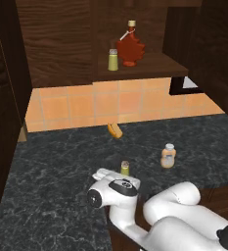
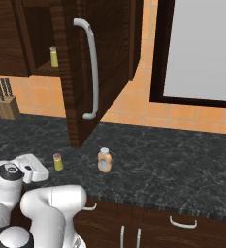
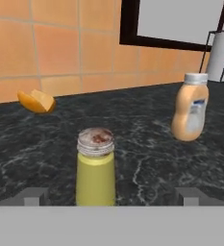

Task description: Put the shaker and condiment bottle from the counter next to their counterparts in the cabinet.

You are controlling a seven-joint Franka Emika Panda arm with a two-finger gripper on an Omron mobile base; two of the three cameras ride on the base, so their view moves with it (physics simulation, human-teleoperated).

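Yellow-green shaker with grey cap stands upright on the black veined counter, near its front edge; peach-tan condiment bottle with pale cap upright on the same counter, apart from the shaker and further back. Up in the dark wood cabinet, on the shelf: second shaker just beside the red maple-leaf bottle with tan stopper, both upright
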